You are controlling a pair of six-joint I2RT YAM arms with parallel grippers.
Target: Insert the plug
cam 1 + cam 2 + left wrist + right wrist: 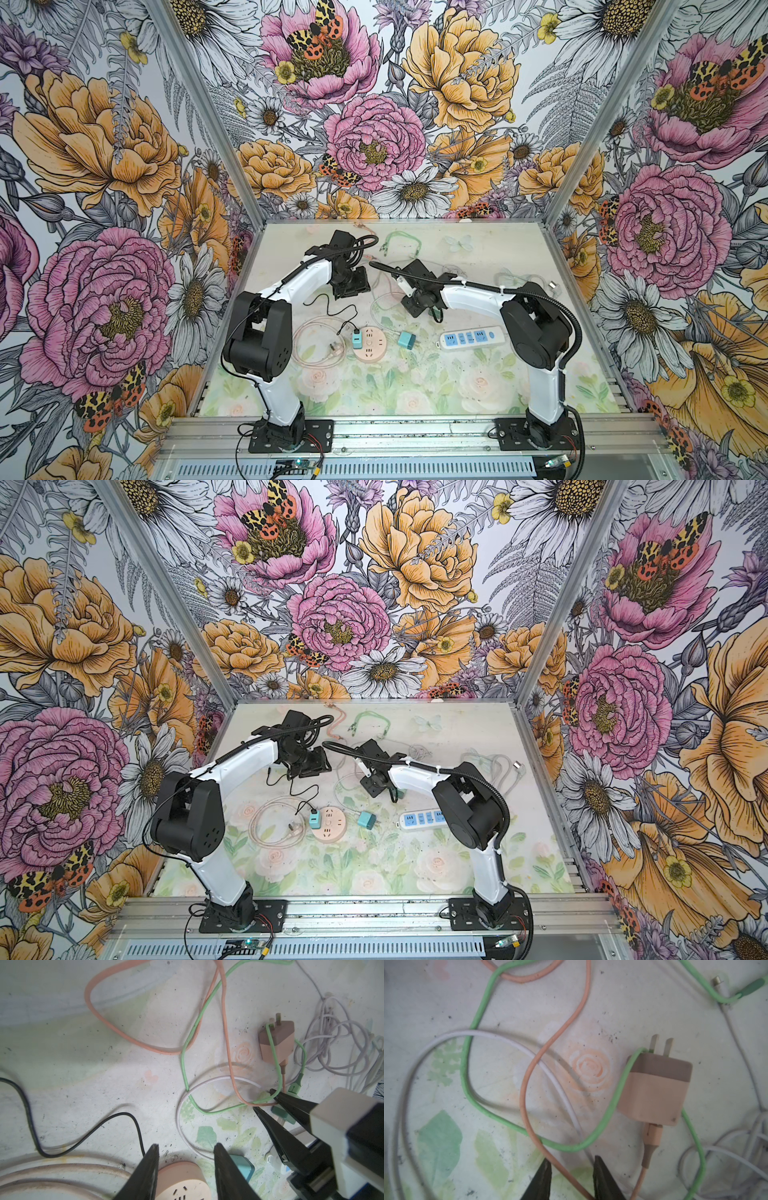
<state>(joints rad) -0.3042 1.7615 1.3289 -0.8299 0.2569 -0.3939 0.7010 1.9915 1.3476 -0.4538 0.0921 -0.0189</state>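
Note:
A pink two-pronged plug (654, 1088) lies flat on the mat with a green cable (616, 1105) looped round it; it also shows in the left wrist view (277, 1041). My right gripper (572, 1158) hangs low just short of it. Its jaws stand a little apart, and the plug's pink cable (529, 1126) runs between them untouched. My left gripper (186, 1145) is open and empty, hovering over the back edge of a round pink socket (180, 1178). That socket (369, 344) holds a teal charger (356, 337). A loose teal plug (406, 340) lies to its right.
A blue and white power strip (471, 337) lies under the right arm. Pink, green, white and black cables criss-cross the mat between the grippers. A bundle of pale cables (336, 1043) sits at the back right. A thick coiled cord (318, 345) lies left of the round socket.

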